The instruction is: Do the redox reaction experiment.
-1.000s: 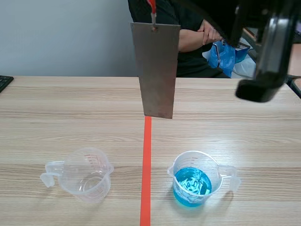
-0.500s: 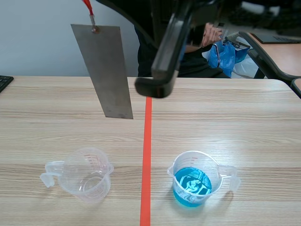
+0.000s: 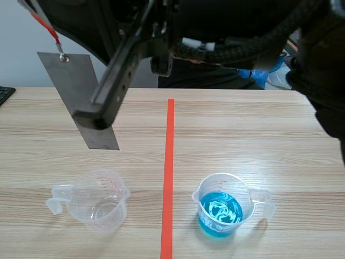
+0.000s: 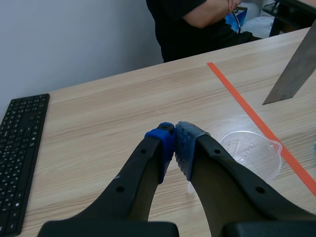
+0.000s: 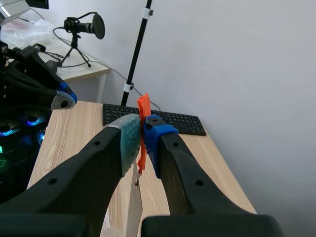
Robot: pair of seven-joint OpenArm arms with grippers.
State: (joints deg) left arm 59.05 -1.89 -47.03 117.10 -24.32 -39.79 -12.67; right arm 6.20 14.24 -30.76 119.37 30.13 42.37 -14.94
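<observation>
— If you start at the near edge, what stands there?

— Two cups on the light wooden table (image 3: 269,135). An empty clear plastic measuring cup (image 3: 99,200) sits at the lower left of the scene view. A clear plastic cup of blue liquid (image 3: 220,211) sits at the lower right. The orange-red tape line (image 3: 168,162) runs between them and touches neither.

— And the left gripper?

— The left gripper (image 4: 174,148) has its blue pads pressed together on nothing. The empty cup lies on the table well below its fingertips.

— Where is the metal?

— The flat grey metal plate (image 3: 81,102) hangs tilted at the upper left of the scene. It is off the table, above the empty cup in the picture and well apart from the blue one. It dangles from an orange-red strap (image 3: 46,27) fastened at its top edge.

— What holds it?

— The right gripper (image 5: 143,136) pinches the strap between its pads, and the plate hangs under its fingers. The right arm (image 3: 226,27) crosses the top of the scene, with one black part in front of the plate.

— Farther back?

— A black keyboard (image 3: 4,94) lies at the left edge. A person in dark clothing (image 4: 192,22) sits across the table.
</observation>
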